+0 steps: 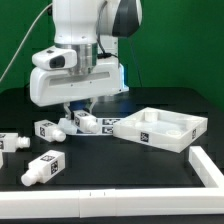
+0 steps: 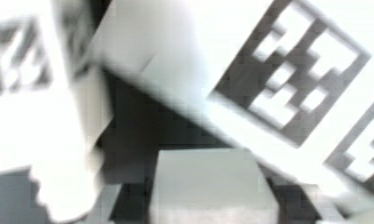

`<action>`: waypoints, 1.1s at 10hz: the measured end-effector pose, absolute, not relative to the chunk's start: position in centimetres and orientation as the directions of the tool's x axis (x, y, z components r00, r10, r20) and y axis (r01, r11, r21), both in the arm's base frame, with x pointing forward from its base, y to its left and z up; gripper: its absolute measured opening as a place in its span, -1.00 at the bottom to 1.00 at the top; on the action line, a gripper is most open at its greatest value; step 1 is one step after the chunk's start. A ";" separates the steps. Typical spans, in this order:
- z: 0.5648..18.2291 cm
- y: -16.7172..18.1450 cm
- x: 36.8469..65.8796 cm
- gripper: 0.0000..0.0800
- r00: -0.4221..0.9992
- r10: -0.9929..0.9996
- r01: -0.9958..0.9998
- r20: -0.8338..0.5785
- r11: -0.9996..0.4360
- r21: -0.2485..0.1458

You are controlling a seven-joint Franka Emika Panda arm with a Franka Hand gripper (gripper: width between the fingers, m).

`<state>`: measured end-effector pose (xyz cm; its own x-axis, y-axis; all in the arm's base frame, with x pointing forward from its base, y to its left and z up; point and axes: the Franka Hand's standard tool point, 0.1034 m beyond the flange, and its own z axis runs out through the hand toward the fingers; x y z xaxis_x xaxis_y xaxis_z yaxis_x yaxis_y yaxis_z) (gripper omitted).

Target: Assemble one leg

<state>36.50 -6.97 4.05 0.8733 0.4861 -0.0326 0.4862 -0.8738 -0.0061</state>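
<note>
Tagged leg [image 1: 40, 171] before rimmed tabletop [image 1: 160, 136]

No words, brand names or numbers are legible. The only signs are black-and-white square tag markers [image 1: 143, 137]: on the side wall of the tabletop [image 1: 170, 138], on the leg [image 1: 47, 129] to the exterior view's left of it, and, blurred, on white surfaces in the wrist view.

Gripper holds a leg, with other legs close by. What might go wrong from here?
1. The gripper holds the leg, which looks straight in the blurred wrist view; an off-centre grip might let it twist or slip.
2. A neighbouring leg lies close on the exterior view's left; the gripper might nudge it.
</note>
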 end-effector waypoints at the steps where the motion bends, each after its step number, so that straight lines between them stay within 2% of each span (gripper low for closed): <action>1: 3.9 -6.6 34.8 -0.29 0.874 0.485 0.485 -0.037 -0.874 -0.011; 2: 3.7 -6.4 34.2 -0.29 0.878 0.477 0.477 -0.046 -0.879 -0.018; 6: 3.7 -6.6 35.4 -0.28 0.877 0.478 0.478 -0.037 -0.878 -0.009; 8: 2.3 -7.1 34.9 -0.28 0.880 0.472 0.472 -0.048 -0.881 -0.011; 10: 2.1 -7.2 34.9 -0.28 0.880 0.472 0.472 -0.050 -0.881 -0.012; 11: 2.1 -7.2 34.9 -0.07 0.880 0.472 0.473 -0.050 -0.881 -0.012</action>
